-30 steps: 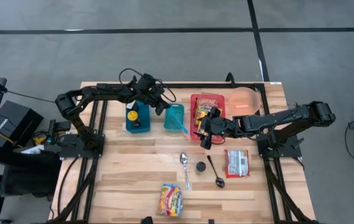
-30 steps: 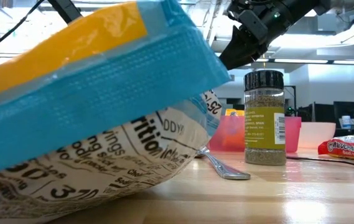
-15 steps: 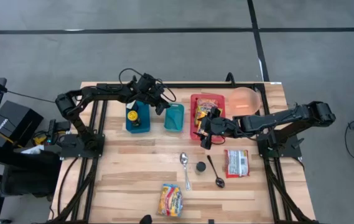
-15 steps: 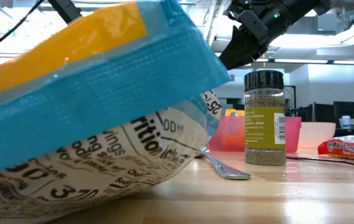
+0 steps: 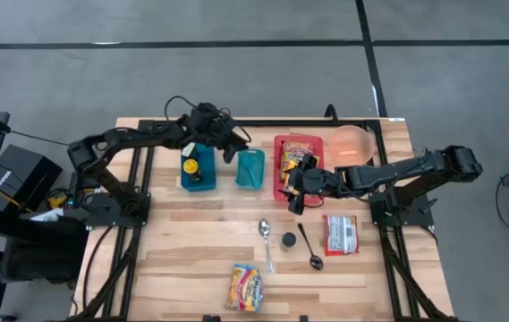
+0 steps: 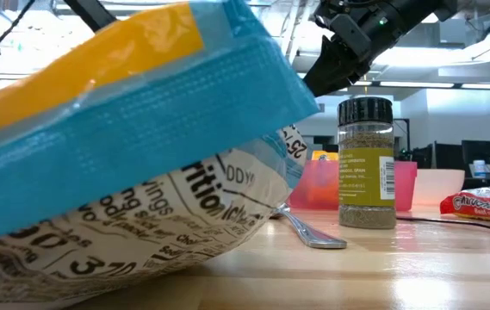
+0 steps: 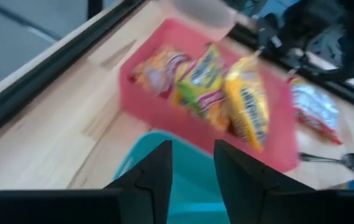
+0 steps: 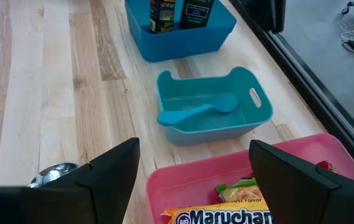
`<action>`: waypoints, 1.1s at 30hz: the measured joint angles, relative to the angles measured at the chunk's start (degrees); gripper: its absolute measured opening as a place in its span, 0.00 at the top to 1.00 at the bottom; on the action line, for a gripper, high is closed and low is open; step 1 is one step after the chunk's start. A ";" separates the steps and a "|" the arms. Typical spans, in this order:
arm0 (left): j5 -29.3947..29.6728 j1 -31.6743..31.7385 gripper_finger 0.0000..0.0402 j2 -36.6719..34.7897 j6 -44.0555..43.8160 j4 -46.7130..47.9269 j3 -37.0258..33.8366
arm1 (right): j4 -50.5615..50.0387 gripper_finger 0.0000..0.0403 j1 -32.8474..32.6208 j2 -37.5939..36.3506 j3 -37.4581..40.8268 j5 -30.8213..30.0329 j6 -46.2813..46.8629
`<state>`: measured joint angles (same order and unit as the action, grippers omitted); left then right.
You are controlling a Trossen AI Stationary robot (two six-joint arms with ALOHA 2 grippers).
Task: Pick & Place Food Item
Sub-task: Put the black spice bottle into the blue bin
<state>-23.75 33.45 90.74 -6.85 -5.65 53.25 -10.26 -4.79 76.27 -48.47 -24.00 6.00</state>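
A yellow, blue and white food packet lies flat near the table's front edge and fills the low view. A red snack packet lies flat at the right. The red bin holds several snack packets. My left gripper hangs just above the far-left rim of the small teal bin. Its fingers stand slightly open with nothing between them. My right gripper hovers wide open over the red bin's near-left corner and holds nothing.
A teal spoon lies in the teal bin. The blue bin on the left holds bottles. A pink bowl stands far right. A spice jar and two metal spoons are at the middle. There is bare wood at the near left.
The teal spoon, over the teal bin a second ago under my left gripper, now lies in the bin. My left gripper has risen a little.
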 joint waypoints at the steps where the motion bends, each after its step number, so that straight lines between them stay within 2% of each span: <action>1: -0.02 -0.65 0.73 -0.90 -0.02 0.15 0.00 | 0.00 0.26 0.05 0.00 0.00 0.01 0.00; 14: -0.07 -12.26 0.77 -7.18 -2.39 0.64 0.00 | -1.04 0.26 0.05 0.00 0.00 -0.01 0.00; 25: -0.06 -21.23 0.77 -7.98 -2.43 0.56 0.00 | -7.19 0.26 -0.24 -0.43 0.01 0.07 1.97; 33: 0.18 -25.09 0.77 -7.98 -2.43 0.50 0.00 | -15.03 0.26 -5.39 -5.04 0.00 0.12 8.50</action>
<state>-23.57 8.36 82.76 -9.28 -5.16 53.25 -25.29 -10.18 71.23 -48.47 -23.88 14.50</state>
